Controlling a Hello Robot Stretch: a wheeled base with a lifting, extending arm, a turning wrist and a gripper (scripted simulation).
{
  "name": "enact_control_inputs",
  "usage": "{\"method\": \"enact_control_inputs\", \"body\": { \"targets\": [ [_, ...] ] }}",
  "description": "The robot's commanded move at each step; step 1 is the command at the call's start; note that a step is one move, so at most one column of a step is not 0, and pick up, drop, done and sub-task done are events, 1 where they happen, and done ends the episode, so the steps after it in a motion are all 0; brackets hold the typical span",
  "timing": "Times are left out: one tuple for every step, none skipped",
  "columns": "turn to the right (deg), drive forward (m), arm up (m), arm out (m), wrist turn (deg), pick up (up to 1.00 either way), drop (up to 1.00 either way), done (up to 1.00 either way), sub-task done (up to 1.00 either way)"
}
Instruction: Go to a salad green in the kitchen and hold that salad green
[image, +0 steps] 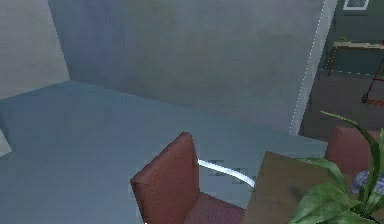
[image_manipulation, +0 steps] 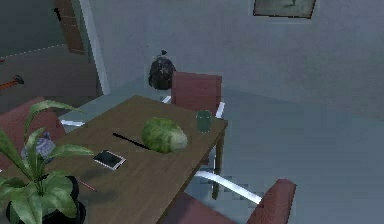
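Observation:
A round, leafy green head, the salad green (image_manipulation: 165, 134), lies on the wooden table (image_manipulation: 150, 185) near the middle of the arm side view. It rests on the tabletop, with a small green cup (image_manipulation: 204, 120) just beyond it toward the table's far corner. A corner of the same wooden table (image: 285, 190) shows at the forward view's lower right.
Red chairs (image_manipulation: 195, 88) (image_manipulation: 278, 203) (image: 170, 180) ring the table. On the tabletop are a potted plant (image_manipulation: 35, 185), a phone (image_manipulation: 109, 159) and a thin dark stick (image_manipulation: 130, 141). A dark bag (image_manipulation: 163, 70) sits by the wall. Bare floor (image: 90, 130) lies at the forward view's left.

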Motion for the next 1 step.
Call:
{"method": "enact_control_inputs", "body": {
  "targets": [
    [0.0, 0.00, 0.50, 0.00, 0.0, 0.00, 0.00, 0.00, 0.00]
  ]
}}
